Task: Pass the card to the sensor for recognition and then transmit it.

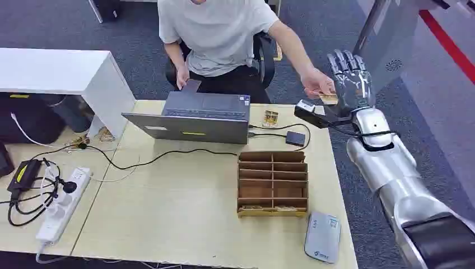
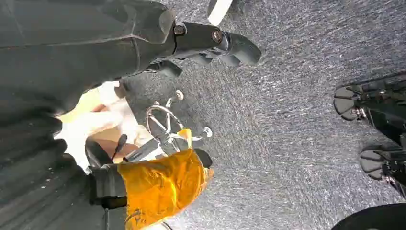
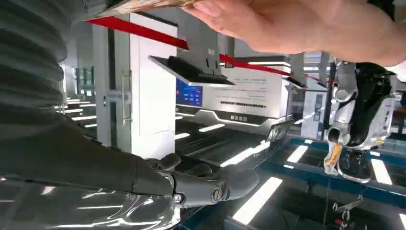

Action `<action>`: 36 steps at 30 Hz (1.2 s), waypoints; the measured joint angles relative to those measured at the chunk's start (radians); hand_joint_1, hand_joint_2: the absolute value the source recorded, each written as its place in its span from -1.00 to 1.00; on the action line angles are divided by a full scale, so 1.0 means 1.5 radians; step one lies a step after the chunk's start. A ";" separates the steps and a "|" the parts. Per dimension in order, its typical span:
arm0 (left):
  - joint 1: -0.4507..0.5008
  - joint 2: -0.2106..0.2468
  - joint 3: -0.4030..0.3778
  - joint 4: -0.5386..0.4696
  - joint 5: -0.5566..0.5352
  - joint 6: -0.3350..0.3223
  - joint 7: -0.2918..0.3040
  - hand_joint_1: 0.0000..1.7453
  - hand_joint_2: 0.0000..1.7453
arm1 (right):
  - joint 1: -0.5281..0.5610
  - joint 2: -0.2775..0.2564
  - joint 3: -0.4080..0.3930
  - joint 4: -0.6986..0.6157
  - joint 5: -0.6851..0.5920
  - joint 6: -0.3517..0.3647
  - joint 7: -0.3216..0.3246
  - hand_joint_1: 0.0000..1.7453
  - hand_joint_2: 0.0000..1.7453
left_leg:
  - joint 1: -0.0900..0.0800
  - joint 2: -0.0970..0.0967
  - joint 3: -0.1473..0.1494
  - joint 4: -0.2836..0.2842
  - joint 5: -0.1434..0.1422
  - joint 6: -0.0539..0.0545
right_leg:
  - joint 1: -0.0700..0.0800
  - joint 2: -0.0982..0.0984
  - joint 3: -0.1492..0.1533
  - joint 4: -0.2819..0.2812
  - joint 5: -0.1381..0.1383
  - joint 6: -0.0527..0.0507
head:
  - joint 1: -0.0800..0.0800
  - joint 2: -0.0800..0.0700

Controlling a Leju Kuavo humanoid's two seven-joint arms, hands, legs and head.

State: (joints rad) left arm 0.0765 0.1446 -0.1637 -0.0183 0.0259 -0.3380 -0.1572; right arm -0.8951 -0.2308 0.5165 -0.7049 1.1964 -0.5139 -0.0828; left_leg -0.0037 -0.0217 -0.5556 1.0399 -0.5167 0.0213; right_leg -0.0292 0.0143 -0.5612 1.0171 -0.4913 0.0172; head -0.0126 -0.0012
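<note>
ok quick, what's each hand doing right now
Left hand: fingers extended, holding nothing.
Right hand: raised, fingers spread; a person's hand holds the card at it; its grip cannot be told.

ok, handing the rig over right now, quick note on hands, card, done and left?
Right hand: raised past the table's far right corner, fingers spread, meeting the person's hand at the card; who grips it is unclear.
Left hand: hanging over the carpet, holding nothing.
Grey sensor pad: near right table corner, nothing on it.
Done: unclear.
Left: settle the handover; whether the scan happened can't be told.
</note>
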 joint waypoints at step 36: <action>0.009 -0.023 -0.006 0.001 0.054 0.016 -0.002 -1.00 1.00 | 0.222 -0.032 -0.046 -0.229 -0.265 -0.011 -0.137 1.00 1.00 | 0.000 -0.005 0.002 0.000 0.000 0.000 | 0.000 -0.006 -0.001 -0.002 0.000 0.000 | 0.000 0.000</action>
State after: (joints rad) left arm 0.0894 0.1106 -0.1732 -0.0168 0.1072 -0.3136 -0.1602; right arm -0.5621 -0.2786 0.4474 -1.0481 0.7987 -0.5307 -0.2877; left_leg -0.0040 -0.0299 -0.5523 1.0405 -0.5168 0.0215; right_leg -0.0291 0.0059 -0.5628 1.0142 -0.4917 0.0175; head -0.0122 -0.0011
